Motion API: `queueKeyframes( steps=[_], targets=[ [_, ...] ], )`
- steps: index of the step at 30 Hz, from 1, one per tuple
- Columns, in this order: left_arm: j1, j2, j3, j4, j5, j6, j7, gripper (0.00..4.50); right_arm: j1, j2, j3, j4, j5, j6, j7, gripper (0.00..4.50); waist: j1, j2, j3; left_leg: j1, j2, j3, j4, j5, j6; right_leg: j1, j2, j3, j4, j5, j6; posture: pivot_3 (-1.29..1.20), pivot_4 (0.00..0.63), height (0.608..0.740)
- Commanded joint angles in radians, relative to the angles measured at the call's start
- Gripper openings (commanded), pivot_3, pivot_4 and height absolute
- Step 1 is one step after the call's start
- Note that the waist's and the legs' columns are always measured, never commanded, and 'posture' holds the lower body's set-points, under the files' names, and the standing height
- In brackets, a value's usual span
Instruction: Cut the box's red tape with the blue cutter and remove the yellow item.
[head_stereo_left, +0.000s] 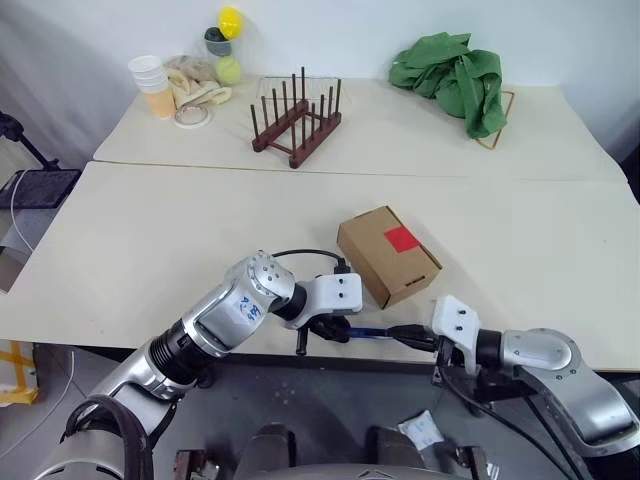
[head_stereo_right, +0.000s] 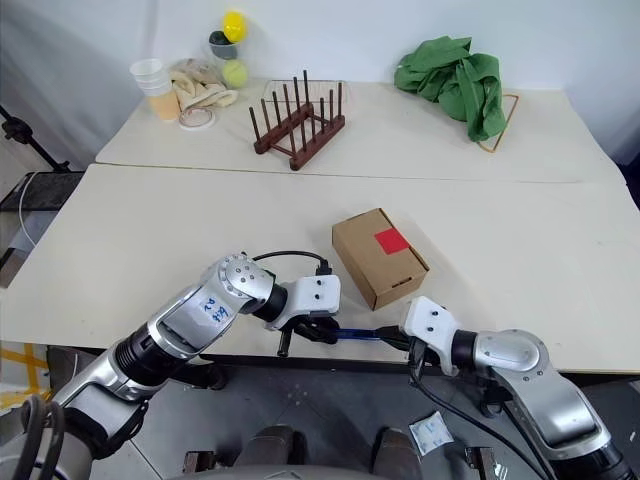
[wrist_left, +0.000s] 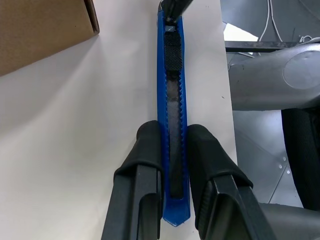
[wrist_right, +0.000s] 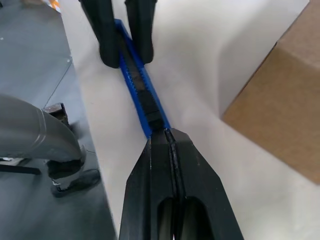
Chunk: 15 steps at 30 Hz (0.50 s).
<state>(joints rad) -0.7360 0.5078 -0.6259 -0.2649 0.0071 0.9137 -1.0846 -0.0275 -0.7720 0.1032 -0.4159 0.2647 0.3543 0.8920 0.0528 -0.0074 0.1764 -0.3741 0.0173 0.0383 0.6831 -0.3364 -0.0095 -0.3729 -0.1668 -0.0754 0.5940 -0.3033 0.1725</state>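
We hold the blue cutter (wrist_left: 173, 120) level over the desk's (head_stereo_left: 180, 250) near edge, left claw (head_stereo_left: 330, 327) clamped on its body, right claw (head_stereo_left: 412, 336) pinched shut at its tip, likely to extend the blade. The box (head_stereo_left: 388, 254), red tape (head_stereo_left: 401, 238) uncut, sits just beyond.

A closed brown cardboard box (head_stereo_left: 388, 254) is set near the surface's (head_stereo_left: 150, 250) front edge, a small red tape (head_stereo_left: 401, 238) square stuck on top. The slim blue cutter (wrist_left: 172, 115) is seen along that edge, just beside the box.
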Motion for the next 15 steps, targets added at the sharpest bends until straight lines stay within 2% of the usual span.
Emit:
queueKeyframes(
  steps=[1,15],
  targets=[
    [0.038,0.0,-0.057,0.002,-0.013,0.026,0.001,0.45,-0.004,0.002,0.028,0.026,-0.022,0.02,0.004,0.01,0.0,0.0,0.0,0.0,0.0,0.0,0.0,0.0,0.0,0.0,0.0,0.0,0.0,0.0,0.0,0.0,0.15,0.74],
    [0.041,-0.018,-0.063,0.011,-0.015,0.034,0.033,0.45,-0.059,0.104,0.146,-0.008,-0.029,0.069,-0.013,0.01,0.0,-0.001,-0.004,0.003,0.0,0.0,0.0,0.0,0.0,0.003,0.0,0.0,0.0,0.0,0.0,0.0,0.15,0.74]
  ],
)
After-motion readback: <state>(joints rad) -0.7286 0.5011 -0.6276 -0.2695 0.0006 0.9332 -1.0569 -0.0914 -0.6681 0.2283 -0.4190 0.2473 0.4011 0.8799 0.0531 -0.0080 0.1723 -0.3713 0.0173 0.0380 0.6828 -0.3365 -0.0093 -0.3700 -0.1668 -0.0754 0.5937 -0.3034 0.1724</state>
